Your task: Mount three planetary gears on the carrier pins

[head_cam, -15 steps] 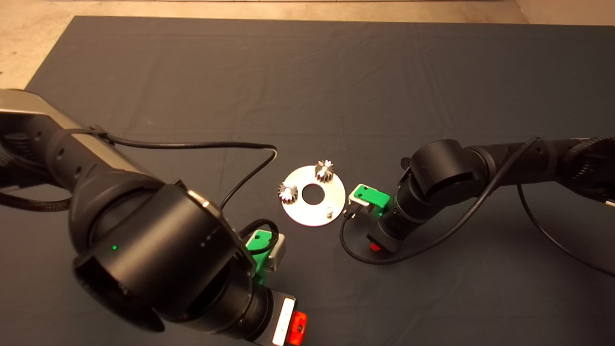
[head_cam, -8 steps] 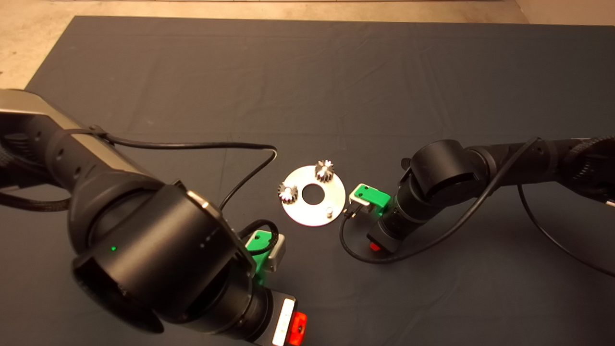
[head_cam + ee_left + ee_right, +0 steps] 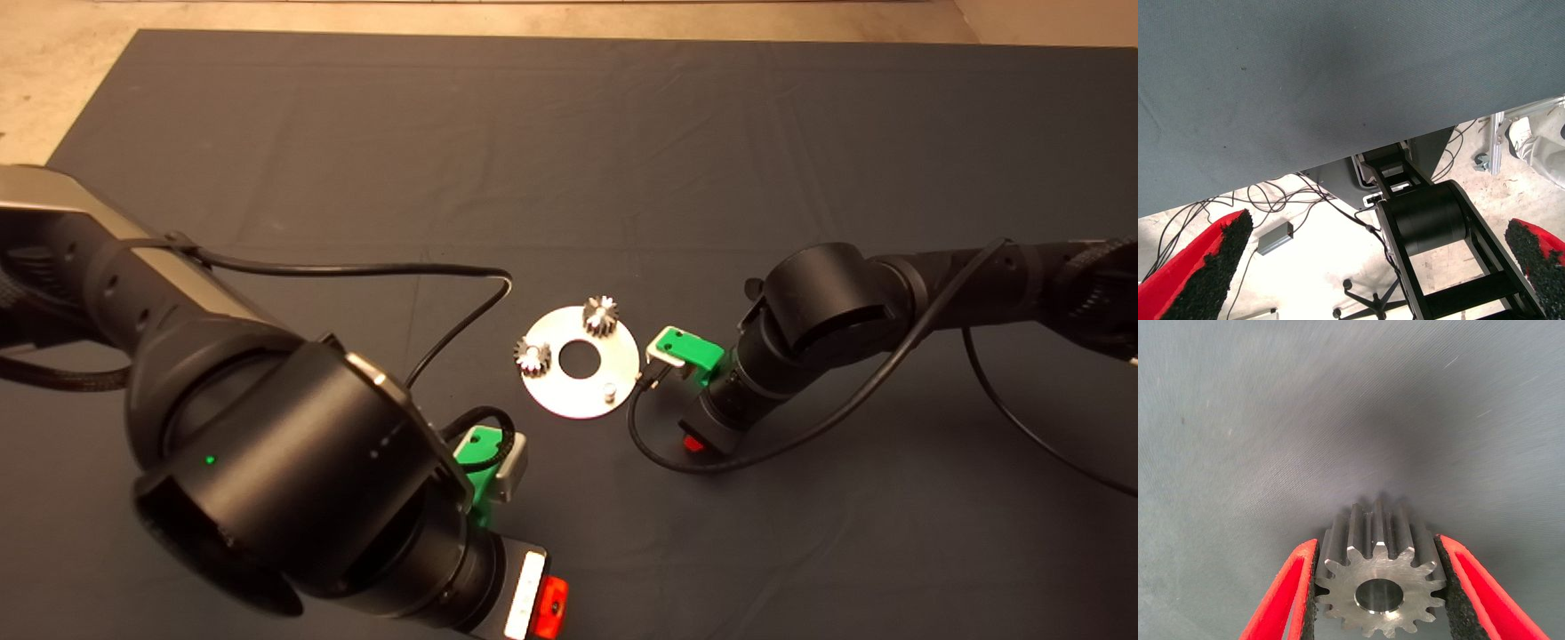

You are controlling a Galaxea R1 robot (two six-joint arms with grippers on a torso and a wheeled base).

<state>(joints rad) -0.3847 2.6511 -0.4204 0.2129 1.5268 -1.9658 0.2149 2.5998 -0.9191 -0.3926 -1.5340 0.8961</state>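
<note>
The round silver plate [image 3: 569, 391] lies at the mat's middle. Two planetary gears sit on its carrier pins, one at the far edge [image 3: 601, 316] and one at the left edge [image 3: 532, 356]. The third pin [image 3: 610, 391] stands bare at the near right. My right gripper [image 3: 692, 442] is just right of the plate, its fingers mostly hidden under the wrist. In the right wrist view it [image 3: 1377, 543] is shut on the third gear [image 3: 1378, 583], close over the mat. My left gripper [image 3: 542, 604] waits open at the lower left, seen also in its wrist view [image 3: 1378, 225].
A black cable [image 3: 662, 467] loops above the mat between the plate and the right wrist. Another cable [image 3: 462, 324] arcs from the left arm toward the plate's left. The left wrist view looks past the mat's edge [image 3: 1338, 157] at floor cables and a stand.
My right wrist has shifted a little toward the mat's far side with the gear still in its fingers. The plate, the two seated gears and the left arm have not moved.
</note>
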